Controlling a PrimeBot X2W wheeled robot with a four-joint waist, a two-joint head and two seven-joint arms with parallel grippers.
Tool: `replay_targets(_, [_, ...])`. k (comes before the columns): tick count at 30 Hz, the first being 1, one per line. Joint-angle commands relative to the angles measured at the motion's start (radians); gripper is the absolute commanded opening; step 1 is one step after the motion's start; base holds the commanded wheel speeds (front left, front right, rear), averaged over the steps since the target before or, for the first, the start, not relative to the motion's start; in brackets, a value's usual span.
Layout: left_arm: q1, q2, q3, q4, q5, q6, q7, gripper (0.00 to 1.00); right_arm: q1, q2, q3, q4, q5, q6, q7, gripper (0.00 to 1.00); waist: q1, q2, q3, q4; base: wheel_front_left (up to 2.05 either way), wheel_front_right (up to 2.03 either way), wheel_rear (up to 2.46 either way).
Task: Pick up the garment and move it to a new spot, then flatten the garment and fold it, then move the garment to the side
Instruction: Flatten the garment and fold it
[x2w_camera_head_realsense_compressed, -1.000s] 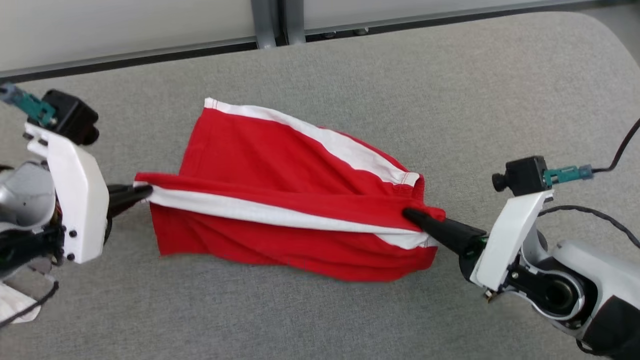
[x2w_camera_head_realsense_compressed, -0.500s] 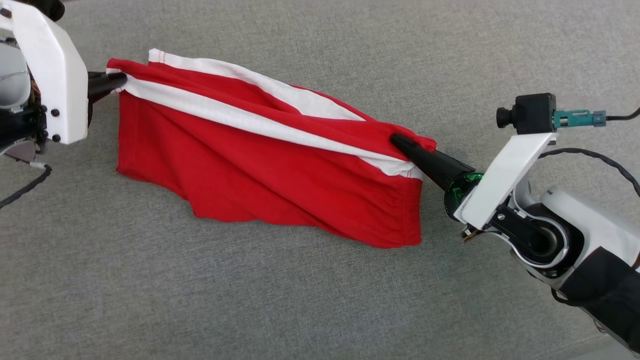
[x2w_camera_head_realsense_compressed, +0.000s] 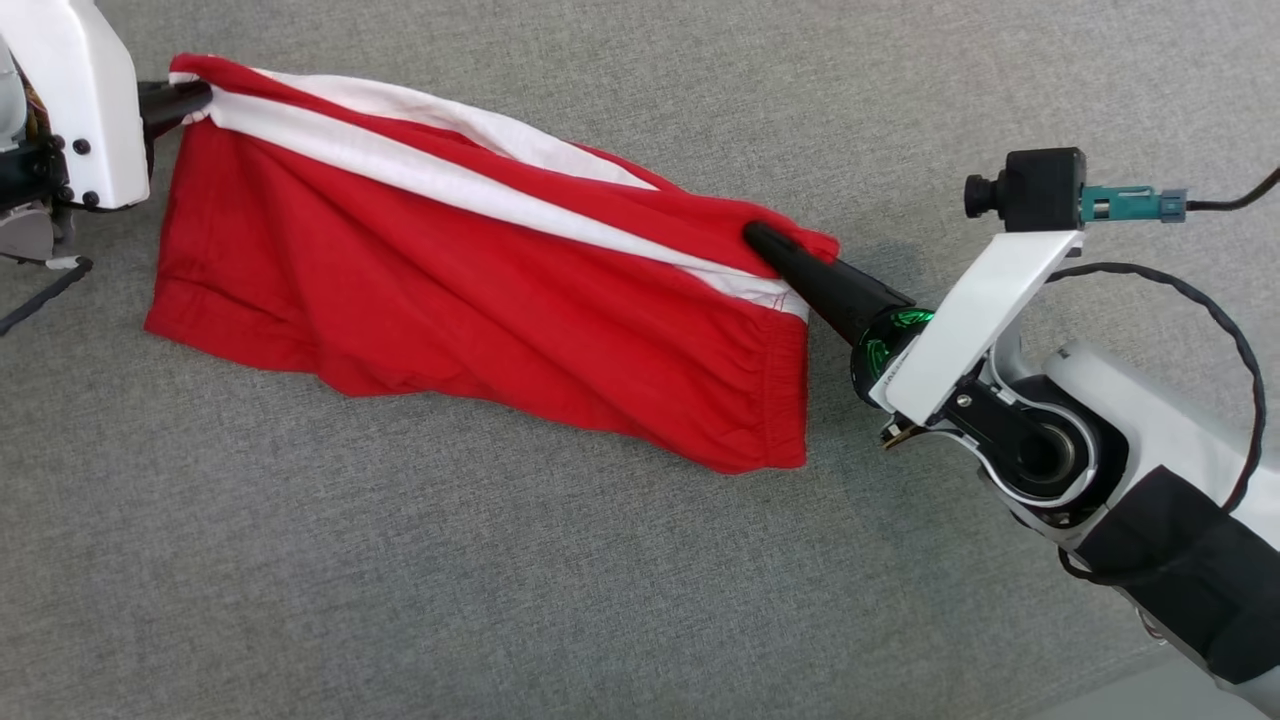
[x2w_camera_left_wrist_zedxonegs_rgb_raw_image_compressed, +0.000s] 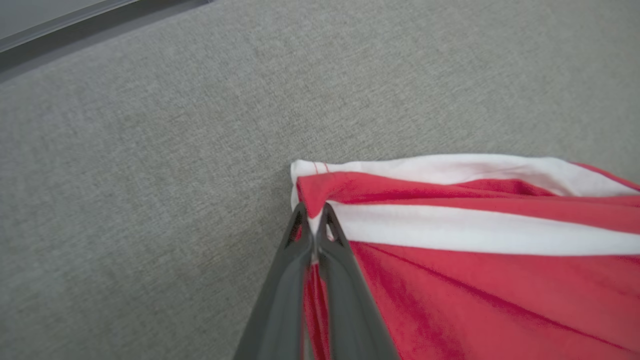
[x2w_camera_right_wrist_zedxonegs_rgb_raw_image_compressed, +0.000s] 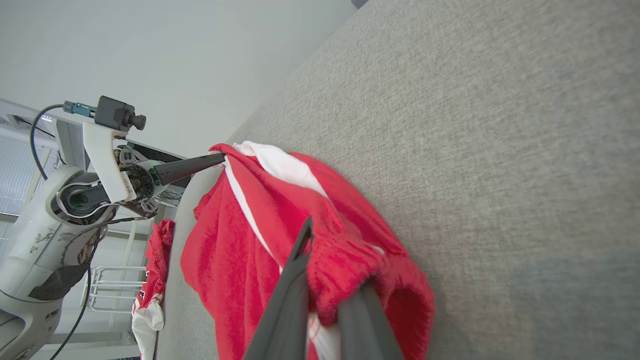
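Over the grey table (x2w_camera_head_realsense_compressed: 520, 600), we hold the garment (x2w_camera_head_realsense_compressed: 480, 290) taut between our left gripper (x2w_camera_head_realsense_compressed: 200, 95) and right gripper (x2w_camera_head_realsense_compressed: 757, 237), both pinching its striped edge, where the right's bulky bite could slip.

My head camera looked steeply down on the bench (x2w_camera_head_realsense_compressed: 500, 600) from above. The left wrist camera sat close behind the left pincer (x2w_camera_left_wrist_zedxonegs_rgb_raw_image_compressed: 314, 212), facing along the cloth (x2w_camera_left_wrist_zedxonegs_rgb_raw_image_compressed: 475, 290). The right wrist camera looked across the same cloth toward the left arm (x2w_camera_right_wrist_zedxonegs_rgb_raw_image_compressed: 45, 235).
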Motion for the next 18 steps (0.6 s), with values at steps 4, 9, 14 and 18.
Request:
replay_targets(4, [-0.002,-0.018,-0.003,0.042,0.003,-0.021,-0.016,1.00,0.013,0.004,-0.003,0.017,-0.009,0.001,0.007,1.00,0.0000,0.0000,-0.026,0.004,0.00,0.00,0.00])
replay_targets(9, [0.020,-0.033,-0.011,0.060,-0.002,-0.045,-0.028,1.00,0.042,-0.019,-0.010,0.021,-0.015,0.001,-0.001,1.00,0.0000,0.0000,-0.077,0.013,0.00,0.00,0.00])
replay_targets(14, [0.058,-0.020,-0.028,0.068,-0.037,-0.050,0.032,1.00,0.087,-0.049,-0.015,0.007,-0.021,0.001,-0.015,1.00,0.0000,0.0000,-0.119,0.009,0.00,0.00,0.00])
replay_targets(18, [0.098,0.001,-0.041,0.073,-0.062,-0.043,0.081,1.00,0.121,-0.068,-0.022,-0.011,-0.023,0.001,-0.035,1.00,0.0000,0.0000,-0.123,-0.010,0.00,0.00,0.00])
